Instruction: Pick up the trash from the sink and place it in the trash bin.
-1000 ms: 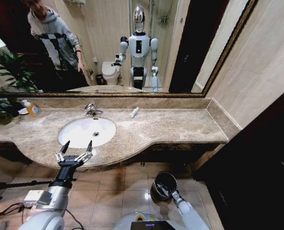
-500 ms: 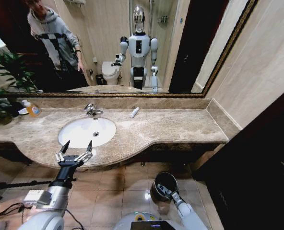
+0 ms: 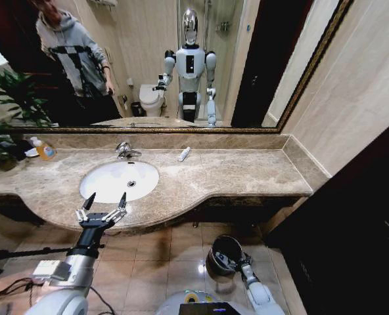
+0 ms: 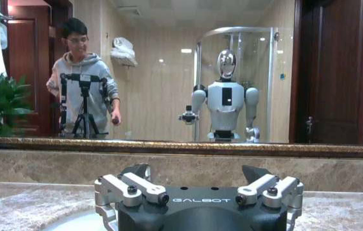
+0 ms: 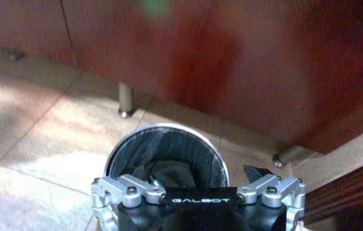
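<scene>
I am observing the sink [image 3: 119, 180], a white oval basin set in the marble counter [image 3: 234, 174], and taking it as my reference. The basin itself is showing white, with only its drain visible.

My left gripper [image 3: 102, 205] is hovering at the counter's front edge, just in front of the sink, its fingers spread wide and gripping nothing. In the left wrist view the left gripper [image 4: 198, 190] is facing the mirror [image 3: 148, 65] behind the sink.

One piece of trash, a small white tube [image 3: 184, 153], is lying on the counter behind and to the right of the sink, near the chrome faucet [image 3: 124, 150] and close to the backsplash. It is outside the basin.

The trash bin [image 3: 225, 252] is standing on the tiled floor, below counter level and well to the right of the sink. My right gripper [image 3: 236, 261] is hanging at the bin's rim. In the right wrist view the right gripper [image 5: 198, 195] is sitting directly over the trash bin [image 5: 163, 144], whose dark liner is showing. Its fingers are parted wide.

An orange soap bottle [image 3: 45, 150] is standing on the counter left of the sink.
</scene>
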Controlling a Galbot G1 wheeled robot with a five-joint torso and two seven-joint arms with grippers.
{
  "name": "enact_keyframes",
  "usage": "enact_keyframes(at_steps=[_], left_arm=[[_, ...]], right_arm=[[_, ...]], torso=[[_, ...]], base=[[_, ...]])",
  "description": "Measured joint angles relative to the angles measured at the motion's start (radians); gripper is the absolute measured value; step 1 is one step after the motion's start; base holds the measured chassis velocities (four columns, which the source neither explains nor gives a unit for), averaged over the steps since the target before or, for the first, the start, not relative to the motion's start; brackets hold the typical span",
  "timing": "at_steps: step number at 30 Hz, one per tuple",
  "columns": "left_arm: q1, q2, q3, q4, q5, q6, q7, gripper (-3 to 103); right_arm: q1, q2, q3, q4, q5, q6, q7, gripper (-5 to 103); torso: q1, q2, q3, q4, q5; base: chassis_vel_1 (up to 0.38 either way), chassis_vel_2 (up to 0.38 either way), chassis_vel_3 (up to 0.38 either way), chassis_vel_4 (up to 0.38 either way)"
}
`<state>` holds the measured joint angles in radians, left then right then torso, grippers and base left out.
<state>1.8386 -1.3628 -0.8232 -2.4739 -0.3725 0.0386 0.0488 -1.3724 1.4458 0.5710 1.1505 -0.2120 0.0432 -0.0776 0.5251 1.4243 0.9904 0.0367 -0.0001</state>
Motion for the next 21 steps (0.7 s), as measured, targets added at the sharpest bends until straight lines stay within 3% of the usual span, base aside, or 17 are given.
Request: enact_keyframes(at_steps=[8, 10, 12, 19, 21], left_arm=[[0.0, 0.0, 0.0, 0.0, 0.0, 0.0, 0.0, 100], [0.0, 0.0, 0.0, 0.0, 0.0, 0.0, 0.0, 100], [0.0, 0.0, 0.0, 0.0, 0.0, 0.0, 0.0, 100], [0.0, 0.0, 0.0, 0.0, 0.0, 0.0, 0.0, 100], [0.0, 0.0, 0.0, 0.0, 0.0, 0.0, 0.0, 100]], right_arm=[[-0.169, 0.05, 0.102, 0.333, 0.162, 0.036, 0.004, 100], [-0.267, 0.048, 0.128, 0.493, 0.246, 0.041, 0.0, 100], [-0.344, 0.07, 0.16, 0.646, 0.318, 0.021, -0.003, 100], [-0.429, 0.086, 0.17, 0.893, 0.364, -0.031, 0.008, 100], [-0.435, 0.086, 0.159, 0.995, 0.391, -0.08, 0.03, 100]], torso=[[0.0, 0.0, 0.0, 0.0002, 0.0004], [0.0, 0.0, 0.0, 0.0, -0.0001], [0.0, 0.0, 0.0, -0.0001, -0.0001], [0.0, 0.0, 0.0, -0.0001, -0.0001], [0.0, 0.0, 0.0, 0.0, -0.0001]], base=[[0.0, 0.0, 0.0, 0.0], [0.0, 0.0, 0.0, 0.0], [0.0, 0.0, 0.0, 0.0], [0.0, 0.0, 0.0, 0.0], [0.0, 0.0, 0.0, 0.0]])
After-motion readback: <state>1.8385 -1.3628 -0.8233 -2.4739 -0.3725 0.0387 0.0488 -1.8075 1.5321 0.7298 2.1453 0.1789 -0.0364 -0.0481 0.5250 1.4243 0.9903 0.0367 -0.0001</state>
